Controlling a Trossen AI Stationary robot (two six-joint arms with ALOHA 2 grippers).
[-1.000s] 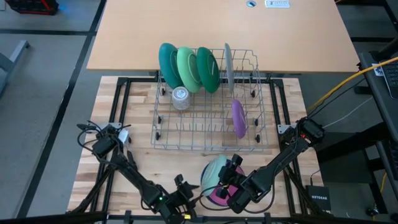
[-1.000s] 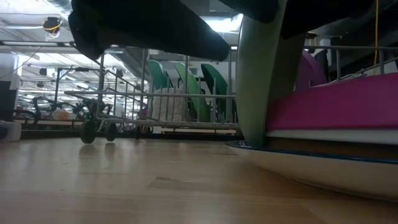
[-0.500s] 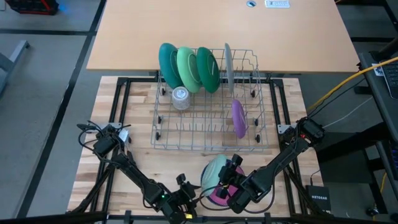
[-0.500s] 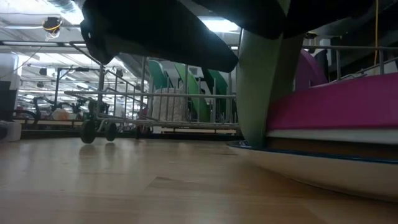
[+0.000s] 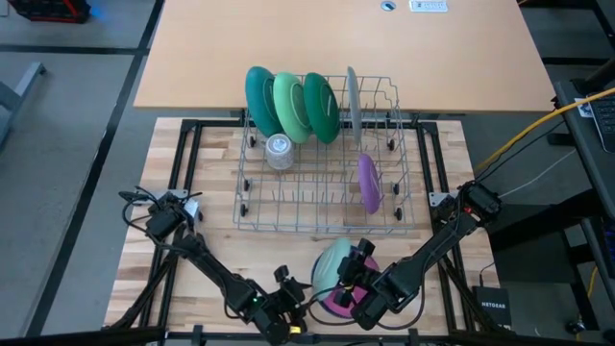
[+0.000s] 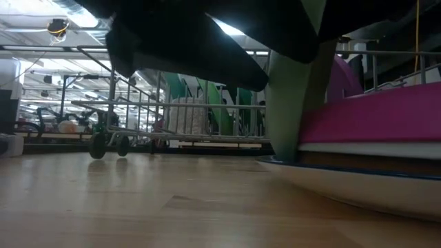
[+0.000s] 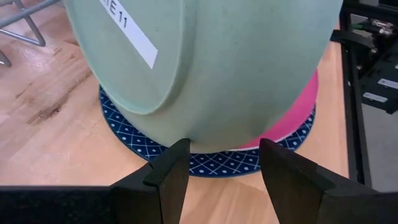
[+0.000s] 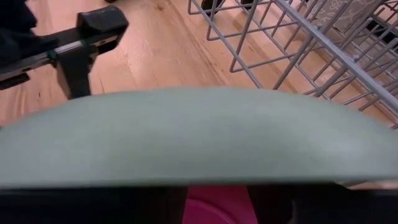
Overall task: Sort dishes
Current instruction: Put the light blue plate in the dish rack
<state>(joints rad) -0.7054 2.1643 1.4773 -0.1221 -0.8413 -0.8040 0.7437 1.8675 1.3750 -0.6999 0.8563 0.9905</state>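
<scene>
A pale green bowl (image 5: 332, 264) stands on its edge on a stack of plates near the table's front edge, its base turned toward my left gripper. The stack has a blue patterned plate (image 7: 137, 134) at the bottom, a white one above it and a pink one (image 7: 298, 118) on top. My right gripper (image 5: 355, 273) holds the bowl from its right side. My left gripper (image 5: 291, 309) stands open just left of the stack, its fingers (image 7: 177, 162) well above the bowl's lower edge and touching nothing. My right gripper holds the pale green bowl by its upper rim (image 6: 311, 48), coming down at a slant from the table's right. The bowl itself stretches across the middle of its wrist view. The bowl stands nearly upright, its lower rim (image 7: 205, 144) resting on the stacked plates.
The wire dish rack (image 5: 384, 207) fills the table's middle and holds teal and green plates (image 5: 293, 104), a grey plate (image 5: 353, 96), a purple plate (image 5: 368, 183) and a clear cup (image 5: 279, 150). Black frame rails (image 5: 187, 163) run along the table's edges. Bare wood lies left of the stack.
My left gripper has crept a little toward the table's right, closer to the pale green bowl, and its fingers have stayed open. The bowl and my right gripper have kept still.
</scene>
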